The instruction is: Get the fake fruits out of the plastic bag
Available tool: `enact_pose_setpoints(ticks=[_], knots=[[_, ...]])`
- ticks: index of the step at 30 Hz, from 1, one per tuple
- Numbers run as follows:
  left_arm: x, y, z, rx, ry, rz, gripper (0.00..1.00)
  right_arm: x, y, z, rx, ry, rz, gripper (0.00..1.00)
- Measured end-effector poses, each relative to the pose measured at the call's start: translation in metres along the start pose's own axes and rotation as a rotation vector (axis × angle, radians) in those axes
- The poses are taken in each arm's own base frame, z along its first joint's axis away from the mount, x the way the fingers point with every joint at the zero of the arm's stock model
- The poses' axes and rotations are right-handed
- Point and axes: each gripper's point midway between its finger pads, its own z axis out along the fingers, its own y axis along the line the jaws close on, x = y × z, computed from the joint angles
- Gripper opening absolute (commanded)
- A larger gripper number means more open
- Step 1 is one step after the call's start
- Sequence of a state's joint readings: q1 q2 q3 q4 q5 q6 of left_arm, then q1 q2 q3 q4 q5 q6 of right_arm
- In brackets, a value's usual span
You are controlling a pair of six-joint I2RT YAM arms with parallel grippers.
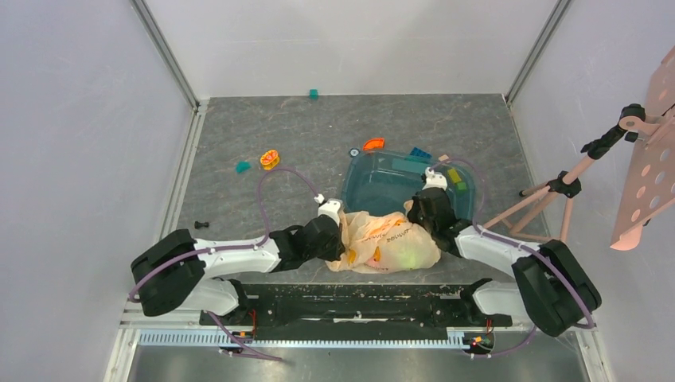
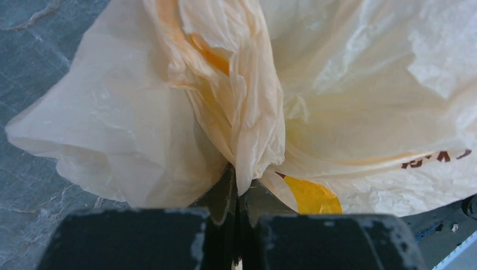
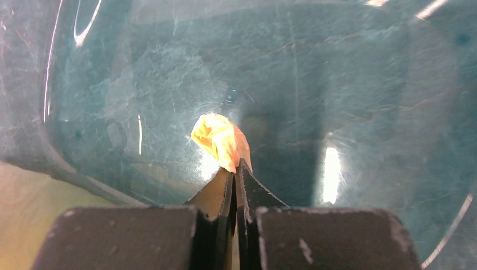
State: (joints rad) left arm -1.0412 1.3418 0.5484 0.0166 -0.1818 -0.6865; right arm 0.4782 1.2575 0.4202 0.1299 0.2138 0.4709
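The grey counter fills the floor of a white-walled cell, and a pink stand leans in from the right. The left arm and right arm both reach inward from the near edge and meet at the bag. The bag lies crumpled on the counter between them, just near of the teal tub and touching its near rim. The left jaws are pressed together on a gathered fold at the bag's left side, and the film fans out beyond them in the left wrist view. The right jaws are pinched on a small tuft of the bag at its far right corner, with the tub's clear floor behind it. A green fruit glows through the film at the bag's near right. A yellow patch shows low beside the left jaws; whether it is fruit or print I cannot tell. An orange ring and a teal block lie on the counter well left of the tub. A second teal block sits at the far edge, and an orange piece lies just beyond the tub.
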Motion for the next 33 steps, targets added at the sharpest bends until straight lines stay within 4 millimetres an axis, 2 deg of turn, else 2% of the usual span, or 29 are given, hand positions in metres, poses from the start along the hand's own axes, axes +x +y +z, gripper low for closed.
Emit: enact_pose_setpoints(ticks=[4,7,10,14,19,23,28,33], knots=[[0.003,0.006,0.003,-0.03,-0.002,-0.017,0.02,0.015,0.011,0.011,-0.039,0.042,-0.012,0.0],[-0.003,0.006,0.012,-0.057,-0.001,-0.017,0.02,0.003,0.026,0.026,-0.071,0.036,-0.028,0.0],[-0.02,0.002,0.026,-0.077,-0.014,-0.032,0.02,-0.008,0.04,0.043,-0.099,0.033,-0.054,0.0],[-0.055,0.002,0.057,-0.091,-0.028,-0.091,0.02,-0.023,0.057,0.064,-0.126,0.039,-0.096,0.0],[-0.111,0.015,0.103,-0.087,-0.056,-0.176,0.02,-0.042,0.078,0.092,-0.152,0.049,-0.13,0.0],[-0.148,0.023,0.129,-0.088,-0.071,-0.188,0.02,-0.065,0.081,0.116,-0.138,0.041,-0.119,0.0],[-0.19,0.027,0.152,-0.094,-0.104,-0.162,0.02,-0.093,0.076,0.145,-0.142,0.037,-0.093,0.0],[-0.235,0.032,0.161,-0.088,-0.154,-0.15,0.02,-0.118,0.078,0.176,-0.162,0.038,-0.113,0.0]])
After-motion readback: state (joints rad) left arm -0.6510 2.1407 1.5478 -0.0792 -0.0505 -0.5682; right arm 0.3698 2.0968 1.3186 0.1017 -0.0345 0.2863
